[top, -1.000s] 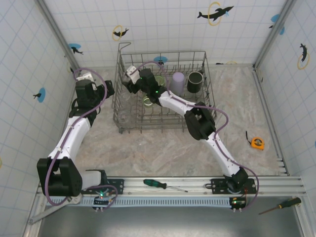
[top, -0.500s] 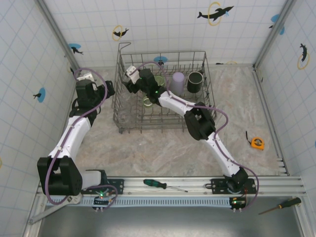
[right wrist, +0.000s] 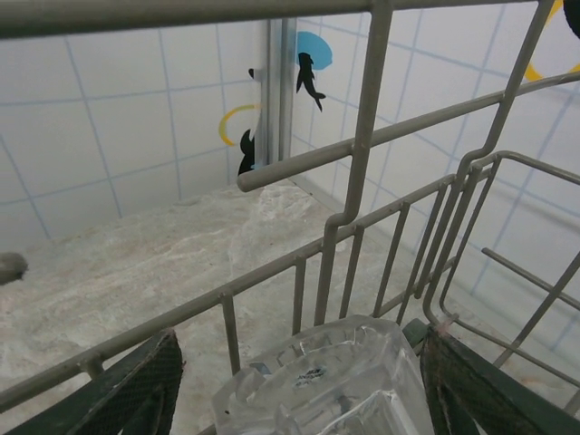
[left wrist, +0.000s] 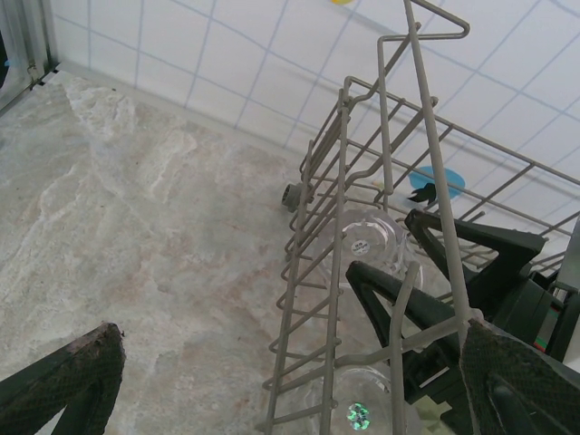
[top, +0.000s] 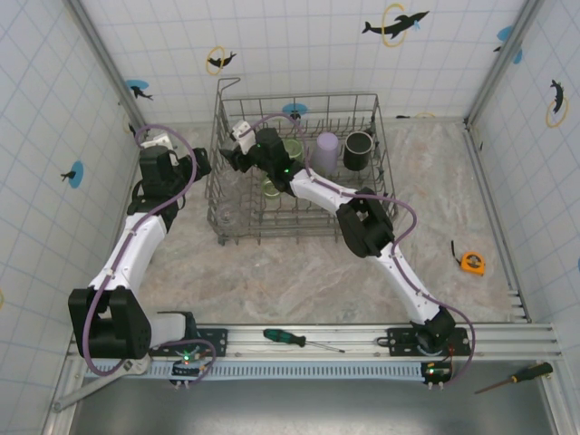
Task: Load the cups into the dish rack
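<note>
Hidden: the right gripper (right wrist: pixel 304 399) stands with its jaws either side of an upturned clear ribbed glass tumbler (right wrist: pixel 322 376) in the back-left corner of the grey wire dish rack (top: pixel 382 154). The frame edge cuts off the contact, so I cannot tell grip from release.
Left gripper (left wrist: pixel 290 381): spread wide, holding nothing, just outside the rack's left wall.
Count in rack: two clear tumblers, the second clear tumbler (left wrist: pixel 361 415) partly cropped. Two translucent green tumblers (top: pixel 292 148) part-covered by the right arm. One lilac tumbler (top: pixel 326 149). One black mug (top: pixel 358 150).
Surface: beige marbled tabletop (top: pixel 299 281).
Room: white tiled walls (top: pixel 299 45) with fish stickers.
</note>
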You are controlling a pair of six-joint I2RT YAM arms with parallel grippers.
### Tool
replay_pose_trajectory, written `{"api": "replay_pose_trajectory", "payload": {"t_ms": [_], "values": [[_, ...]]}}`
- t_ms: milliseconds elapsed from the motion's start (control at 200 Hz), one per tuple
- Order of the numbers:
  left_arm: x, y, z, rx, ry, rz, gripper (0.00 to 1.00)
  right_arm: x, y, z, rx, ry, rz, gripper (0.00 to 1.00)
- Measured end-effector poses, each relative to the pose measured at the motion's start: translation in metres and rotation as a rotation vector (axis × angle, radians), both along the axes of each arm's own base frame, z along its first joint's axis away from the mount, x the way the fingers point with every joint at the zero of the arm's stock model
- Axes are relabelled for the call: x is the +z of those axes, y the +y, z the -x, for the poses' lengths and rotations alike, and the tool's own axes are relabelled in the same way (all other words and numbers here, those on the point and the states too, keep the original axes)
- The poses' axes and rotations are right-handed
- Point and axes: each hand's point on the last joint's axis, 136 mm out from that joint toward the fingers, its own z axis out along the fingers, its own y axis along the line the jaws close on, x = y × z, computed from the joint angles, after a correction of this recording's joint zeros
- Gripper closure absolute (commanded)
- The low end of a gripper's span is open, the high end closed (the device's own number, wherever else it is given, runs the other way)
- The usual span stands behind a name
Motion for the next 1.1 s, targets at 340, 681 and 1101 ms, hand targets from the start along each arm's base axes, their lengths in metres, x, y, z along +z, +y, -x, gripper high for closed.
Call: {"api": "replay_pose_trajectory", "payload": {"t_ms": [340, 681, 1101], "values": [[0.000, 0.000, 0.000, 0.002, 0.000, 0.002, 0.02, 0.014, 0.002, -0.001, -0.005, 0.019, -0.082, 0.26], [0.000, 0.000, 0.000, 0.003, 0.000, 0.002, 0.03, 0.008, -0.010, -0.012, -0.078, 0.057, -0.071, 0.27], [0.000, 0.007, -0.001, 0.026, 0.000, -0.003, 0.02, 0.060, -0.028, -0.010, -0.090, 0.100, -0.114, 0.23]]}}
